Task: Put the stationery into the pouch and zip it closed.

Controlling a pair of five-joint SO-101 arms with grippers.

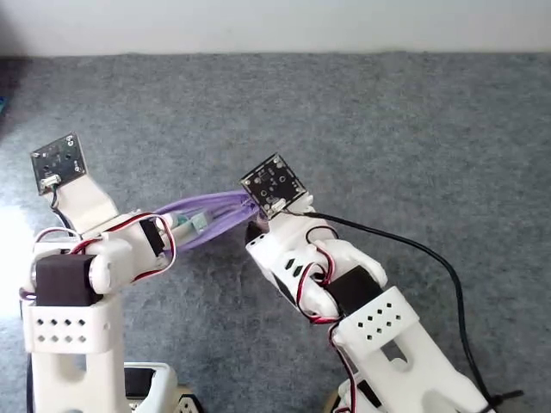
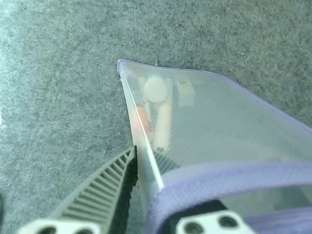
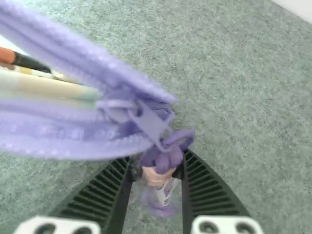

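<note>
One pouch [image 1: 211, 215], wide carpet [image 1: 387, 129] all round

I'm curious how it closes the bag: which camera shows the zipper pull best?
The right wrist view: the zipper pull sits close up, pinched in the right gripper. The high view has the pouch stretched out, its zipper end tucked under a camera board. The left wrist view looks along the pouch's other end.

Purple pouch [image 1: 211, 215] between 2 arms [image 1: 86, 267] [image 1: 318, 267] over carpet [image 1: 387, 129]

Translucent purple-trimmed pouch [image 1: 211, 218] on edge, stretched taut; stationery [image 2: 160, 122] inside; zip pull [image 3: 158, 155] at end
</note>
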